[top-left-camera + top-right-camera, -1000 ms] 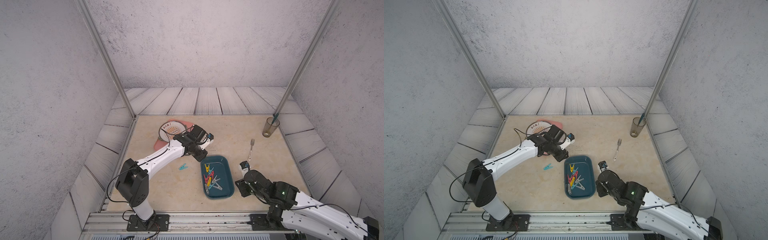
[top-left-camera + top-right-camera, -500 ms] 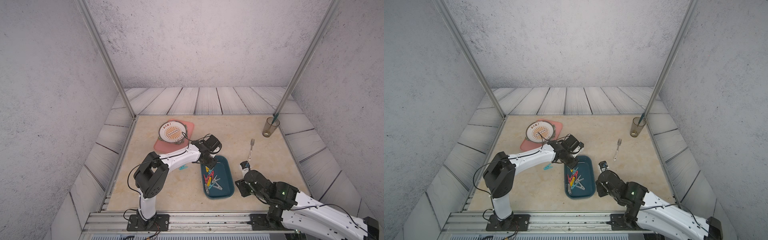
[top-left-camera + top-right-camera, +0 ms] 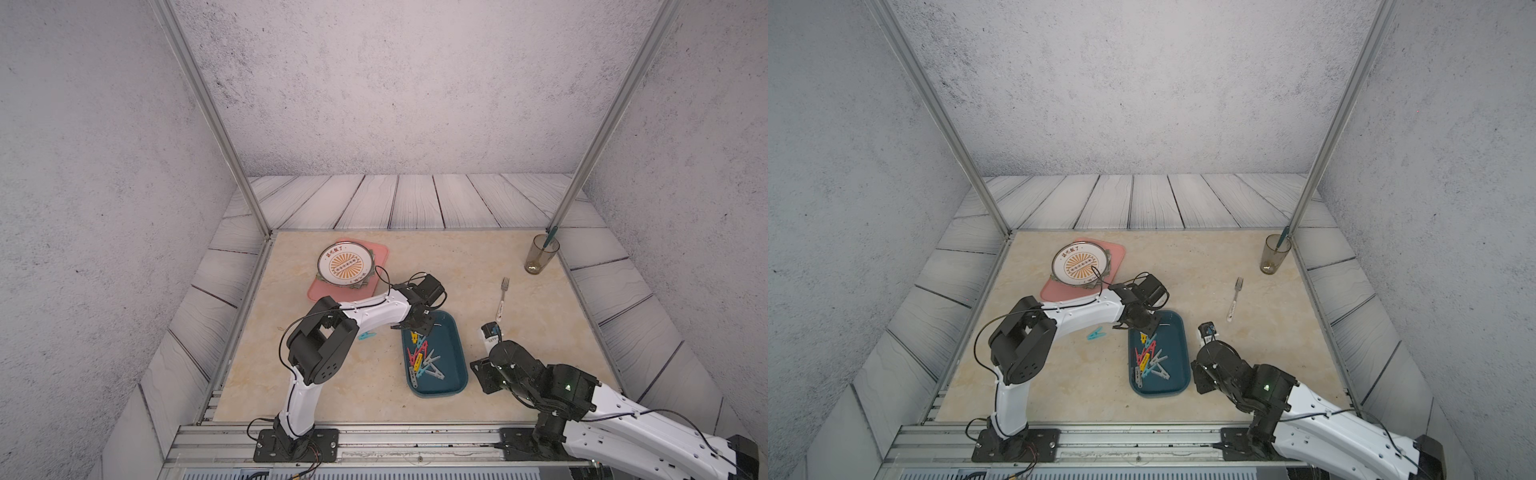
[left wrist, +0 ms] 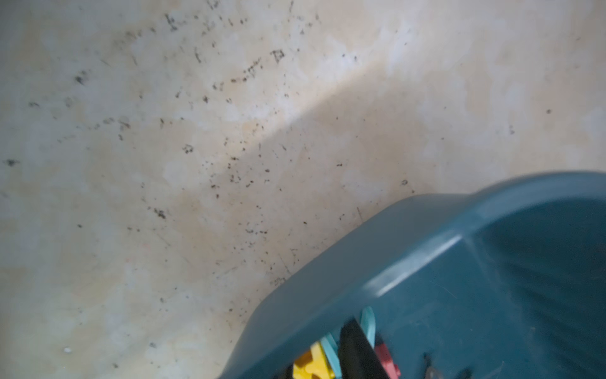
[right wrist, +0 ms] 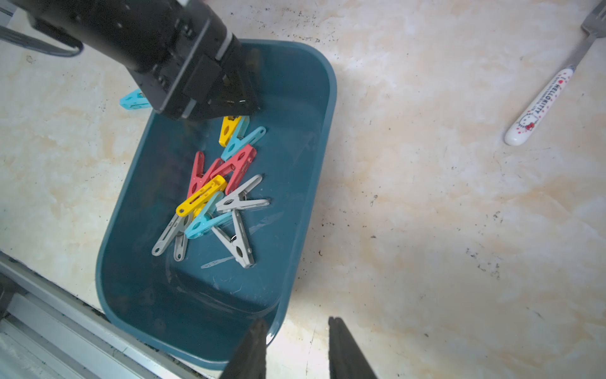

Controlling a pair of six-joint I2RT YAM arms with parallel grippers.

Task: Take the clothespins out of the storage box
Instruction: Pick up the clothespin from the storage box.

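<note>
The dark teal storage box (image 3: 453,365) (image 3: 1177,353) (image 5: 288,164) lies on the table with several clothespins (image 3: 424,361) (image 3: 1150,361) (image 5: 213,193) piled inside in red, yellow, teal and grey. One teal clothespin (image 3: 367,336) (image 3: 1095,333) (image 5: 132,100) lies on the table left of the box. My left gripper (image 3: 419,328) (image 3: 1142,328) (image 5: 237,105) (image 4: 319,361) reaches down into the box's far end. Its fingers stand a little apart, with a yellow and a teal pin between them. My right gripper (image 5: 295,347) hangs open and empty at the box's near right corner.
A fork (image 3: 502,297) (image 5: 541,105) with a white handle lies right of the box. A glass (image 3: 540,257) stands at the far right corner. A patterned plate (image 3: 345,266) sits on a pink tray (image 3: 380,253) at the far left. A metal rail (image 5: 65,325) borders the front edge.
My left arm swung right from near the pink tray to the box's far end and lowered its gripper among the pins. The right arm stayed still.
</note>
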